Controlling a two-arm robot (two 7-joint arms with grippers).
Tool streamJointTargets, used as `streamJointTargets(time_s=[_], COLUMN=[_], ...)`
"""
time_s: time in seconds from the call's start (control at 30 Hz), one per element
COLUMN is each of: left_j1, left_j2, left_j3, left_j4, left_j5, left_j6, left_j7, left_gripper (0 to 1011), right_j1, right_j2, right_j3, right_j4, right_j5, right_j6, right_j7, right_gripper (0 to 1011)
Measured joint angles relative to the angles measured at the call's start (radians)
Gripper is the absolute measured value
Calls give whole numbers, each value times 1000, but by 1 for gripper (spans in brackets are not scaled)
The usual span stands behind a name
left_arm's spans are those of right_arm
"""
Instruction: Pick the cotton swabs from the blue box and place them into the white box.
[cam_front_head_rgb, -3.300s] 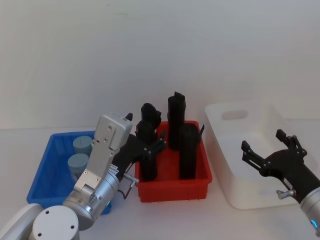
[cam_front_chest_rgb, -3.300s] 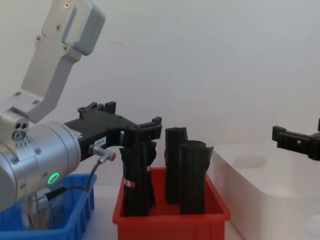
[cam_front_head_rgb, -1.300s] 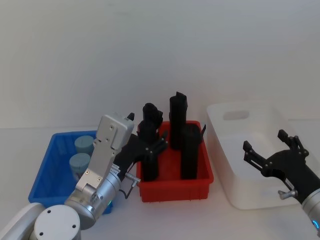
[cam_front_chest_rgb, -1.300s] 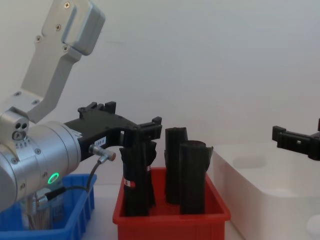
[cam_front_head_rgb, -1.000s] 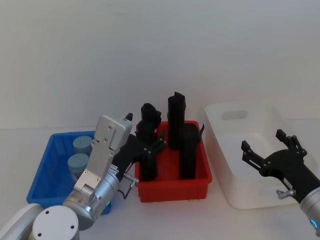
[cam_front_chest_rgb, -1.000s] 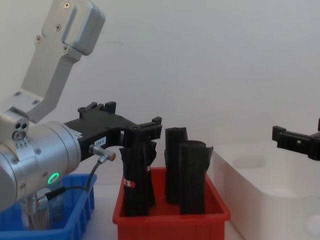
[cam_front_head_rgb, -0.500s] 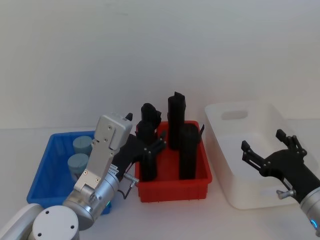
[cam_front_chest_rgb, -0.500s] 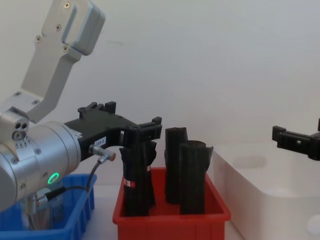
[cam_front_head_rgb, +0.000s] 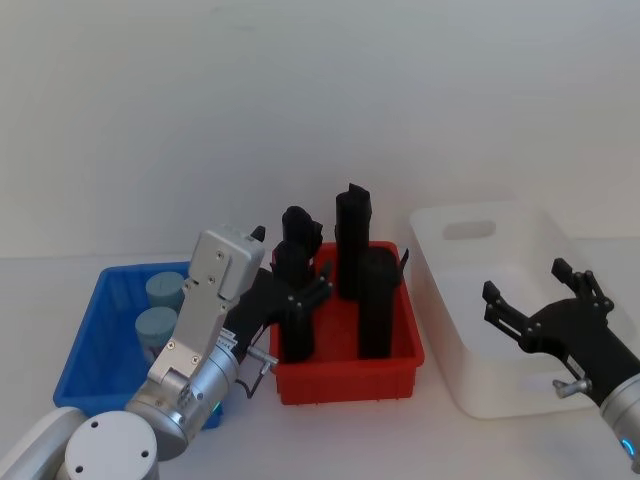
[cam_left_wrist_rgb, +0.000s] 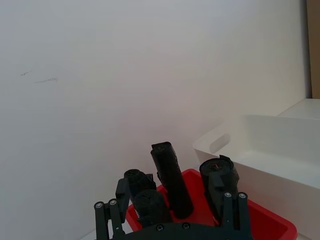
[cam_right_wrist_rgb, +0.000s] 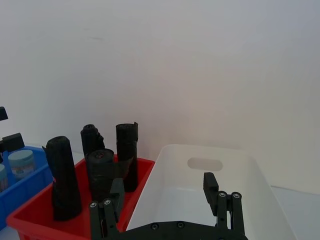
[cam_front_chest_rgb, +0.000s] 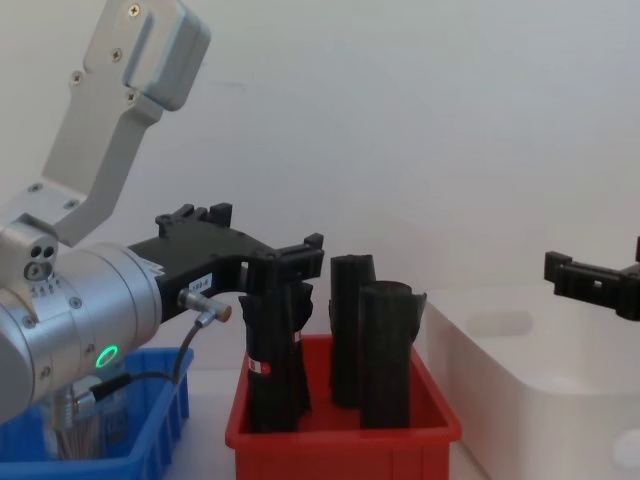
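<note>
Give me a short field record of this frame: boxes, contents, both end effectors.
blue box: two cotton swab tubs, upright
red tray: four black rolls, upright
white box: no tubs visible inside
left end effector: open, empty, at the red tray's left side by the black rolls
right end effector: open, empty, at the white box's near side
progress: no transfer made yet

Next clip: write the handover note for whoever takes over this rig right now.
Left pincer: open, empty, raised by the black rolls in the red tray, next to the blue box.
Right pincer: open, empty, hovering at the near side of the white box.
Cotton swabs: two tubs, both in the blue box.
Done: nothing; the white box looks empty.
Left: pick up both tubs and place them in the white box.
</note>
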Motion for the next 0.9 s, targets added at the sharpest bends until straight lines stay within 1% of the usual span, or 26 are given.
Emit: streamJointTargets(time_s=[0.2, 0.37, 0.53, 0.57, 0.63, 0.67, 0.83, 0.9], left_j1=[0, 0, 0, 0, 0, 0, 0, 0], left_j2=[0, 0, 0, 0, 0, 0, 0, 0], left_j3=[0, 0, 0, 0, 0, 0, 0, 0], left_j4=[0, 0, 0, 0, 0, 0, 0, 0], left_j5=[0, 0, 0, 0, 0, 0, 0, 0], left_j6=[0, 0, 0, 0, 0, 0, 0, 0], left_j7=[0, 0, 0, 0, 0, 0, 0, 0], left_gripper=[1004, 1004, 1004, 1004, 1004, 1004, 1004, 1004], right_j1=[12, 37, 76, 90, 104, 120, 160, 177], right_j2=[-4, -12, -27, -33, -39, -45, -62, -69], right_j3=[0, -3, -11, -15, -18, -23, -35, -40], right_j4=[3, 13, 36, 45, 55, 66, 91, 100], right_j5=[-11, -33, -66, -81, -95, -110, -146, -162], right_j6=[16, 44, 74, 86, 98, 114, 162, 194], right_j7=[3, 30, 71, 91, 107, 127, 178, 203], right_gripper=[1001, 1001, 1001, 1001, 1001, 1001, 1001, 1001])
